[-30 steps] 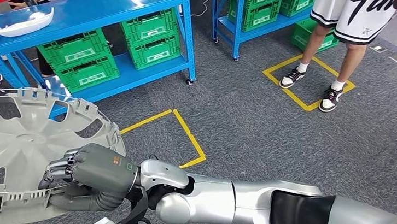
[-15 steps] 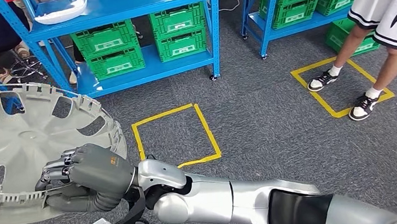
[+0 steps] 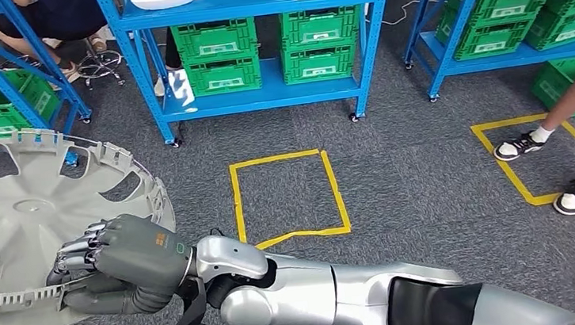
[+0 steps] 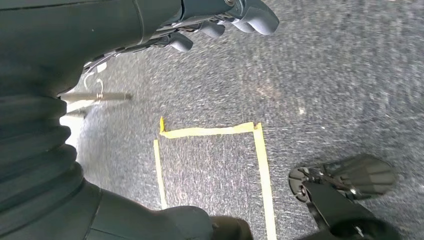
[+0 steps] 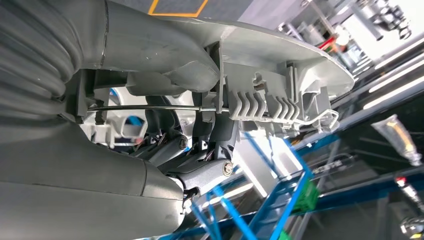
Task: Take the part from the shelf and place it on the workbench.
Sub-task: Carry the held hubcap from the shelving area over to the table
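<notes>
Part, a grey wheel cover (image 3: pixel 35 219), is off the shelf, held over the carpet at near left. Right hand (image 3: pixel 123 262) grips its near rim, thumb beneath, fingers on top. Left hand (image 4: pixel 220 20) hangs over the floor, fingers extended, holding nothing. Blue shelf (image 3: pixel 253 6) with green crates (image 3: pixel 218 54) stands far behind.

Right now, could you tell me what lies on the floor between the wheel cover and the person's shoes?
In the head view, a yellow tape square on grey carpet lies between the wheel cover and the shoes.
</notes>
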You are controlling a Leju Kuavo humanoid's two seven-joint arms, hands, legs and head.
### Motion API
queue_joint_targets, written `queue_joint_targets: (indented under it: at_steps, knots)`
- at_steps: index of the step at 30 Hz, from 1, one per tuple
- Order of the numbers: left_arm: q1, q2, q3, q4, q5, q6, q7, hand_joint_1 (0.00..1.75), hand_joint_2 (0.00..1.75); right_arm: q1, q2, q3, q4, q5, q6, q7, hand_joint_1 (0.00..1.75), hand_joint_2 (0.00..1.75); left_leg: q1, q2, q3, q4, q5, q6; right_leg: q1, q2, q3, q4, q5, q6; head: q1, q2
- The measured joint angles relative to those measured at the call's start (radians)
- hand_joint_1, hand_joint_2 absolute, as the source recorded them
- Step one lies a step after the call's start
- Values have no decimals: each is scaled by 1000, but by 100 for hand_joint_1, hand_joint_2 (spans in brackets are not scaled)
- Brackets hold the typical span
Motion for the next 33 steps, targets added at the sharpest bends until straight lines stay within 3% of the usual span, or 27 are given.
queue_joint_targets:
  at_steps: [2,4,5,7,9,11,13,14,15,16,18,19,20,22,24,26,27,28,29,30,31,33]
  knots:
    - [-1,-1,0,0,-1,0,0,0,175,0,-1,0,0,1,0,0,175,175,0,-27,-4,6,2,-6,-4,34,68,-134,62,-6,0,0]
    - [-4,-1,0,0,-2,0,1,0,175,0,-1,0,0,2,0,-2,175,175,1,-50,-13,9,7,-18,-6,68,109,-225,89,-10,0,0]
    - [-4,-2,0,0,-2,0,1,0,175,-1,0,0,0,3,0,-2,175,175,2,-60,-17,8,11,-26,-4,73,111,-235,87,-13,0,0]
    - [-2,0,0,0,-2,0,2,0,175,-1,2,0,0,5,0,-3,175,175,6,-73,-24,1,19,-41,-4,50,110,-241,96,-24,1,0]
    - [-1,1,0,1,-3,0,3,0,175,-1,6,0,0,7,0,-3,175,175,3,-35,-41,28,1,-51,-7,25,113,-251,104,-40,-6,0]
    - [-4,0,0,1,-5,-1,3,0,175,-1,8,0,1,9,0,-3,175,175,0,27,-87,131,-58,-57,-5,-3,113,-254,106,-49,-13,0]
    - [-6,0,0,1,-9,-1,3,0,175,-1,7,0,1,12,0,-3,175,175,2,52,-137,252,-109,-64,-2,-32,112,-254,105,-51,-14,0]
    - [-6,0,0,2,-10,-2,3,0,175,-1,7,1,1,13,0,-3,175,175,3,56,-142,273,-111,-65,-2,-46,111,-253,105,-51,-14,0]
    - [-5,0,0,2,-11,-2,4,0,175,-1,7,1,1,14,1,-3,175,175,4,60,-126,253,-96,-66,-1,-59,111,-253,104,-51,-14,0]
    - [-5,1,0,2,-11,-2,5,0,175,-1,8,1,1,14,1,-3,175,175,4,68,-92,196,-67,-65,-1,-71,112,-252,103,-49,-14,0]
    - [-6,2,0,2,-10,-1,6,0,175,-1,10,1,1,15,2,-4,175,175,-2,108,-15,58,-24,-55,3,-93,113,-248,98,-43,-14,0]
    - [-8,2,0,2,-8,0,7,0,175,-2,11,1,1,15,3,-5,175,175,-5,121,7,16,-15,-48,5,-102,114,-247,96,-39,-14,0]
    - [-8,2,0,2,-5,2,8,0,175,-2,12,2,1,16,4,-7,175,175,-8,126,15,-1,-14,-41,8,-111,115,-247,95,-34,-13,0]
    - [-5,1,1,2,2,7,9,0,175,-3,14,3,1,16,6,-11,175,175,-9,103,11,-1,-10,-30,11,-129,117,-248,93,-23,-12,0]
    - [-1,1,3,3,8,14,8,0,175,-7,17,6,1,15,10,-16,175,175,-4,82,10,-5,-4,-18,7,-101,110,-222,71,-12,-12,0]
    - [0,-2,4,3,11,20,5,0,175,-9,17,8,2,14,14,-20,175,175,1,59,6,-8,2,-8,2,-39,67,-122,13,-4,-10,0]
    - [0,-4,5,3,12,23,3,0,175,-9,16,9,3,14,15,-21,175,175,1,48,4,-8,3,-5,1,-18,35,-53,-18,-2,-9,0]
    - [2,-7,7,3,13,25,2,0,175,-8,15,10,4,14,16,-21,175,175,1,35,2,-7,4,-4,1,-9,6,5,-39,-1,-8,0]
    - [4,-9,8,3,13,28,2,0,175,-7,13,12,6,14,17,-21,175,175,2,22,1,-6,4,-4,0,-4,-10,36,-42,0,-8,0]
    - [8,-11,10,4,14,30,2,0,175,-6,12,14,6,13,18,-22,175,175,2,7,0,-4,5,-5,-1,-2,-8,28,-25,0,-8,0]
    - [11,-13,11,4,13,31,1,0,175,-5,10,16,6,13,19,-21,175,175,3,-8,-1,-1,5,-7,-4,3,14,-19,8,0,-8,0]
    - [12,-18,11,4,10,34,1,0,175,-5,6,18,6,13,20,-21,175,175,5,-37,-5,6,5,-15,-10,41,77,-154,68,-2,-8,0]
